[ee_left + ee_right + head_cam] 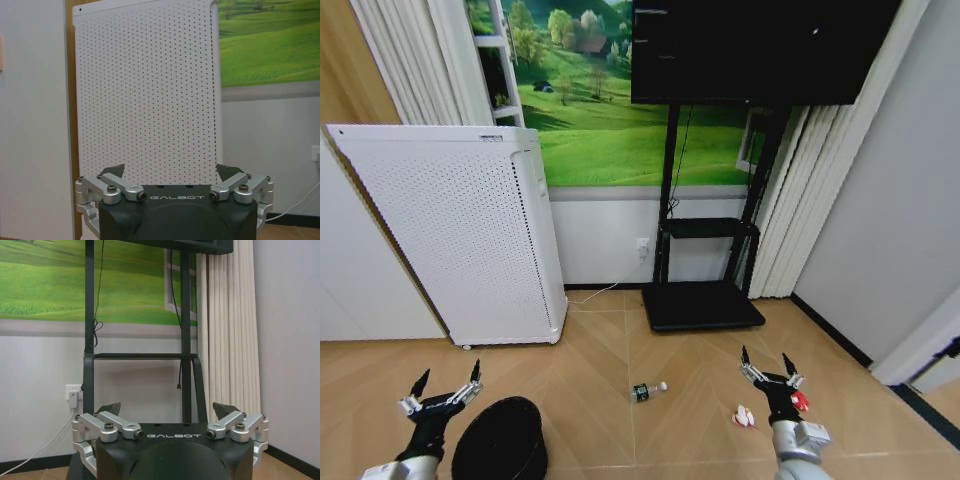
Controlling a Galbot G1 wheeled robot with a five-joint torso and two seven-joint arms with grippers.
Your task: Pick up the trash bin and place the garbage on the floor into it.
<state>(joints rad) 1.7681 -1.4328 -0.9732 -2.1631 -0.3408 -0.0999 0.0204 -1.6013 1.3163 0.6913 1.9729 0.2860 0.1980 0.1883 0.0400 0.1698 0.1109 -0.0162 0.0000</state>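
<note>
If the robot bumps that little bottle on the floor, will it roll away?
Probably. The little bottle lies on its side on the smooth wooden floor, so a nudge would likely send it rolling. It looks small and clear, likely light plastic, so it may skid too. Both claws, left and right, are open and away from it.

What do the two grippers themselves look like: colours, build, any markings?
The left gripper and right gripper match: a rounded black housing lettered GALBOT in grey, silver metal linkage bars joined with dark bolts, and pointed black fingers. In the head view, the right wrist section is light grey.
</note>
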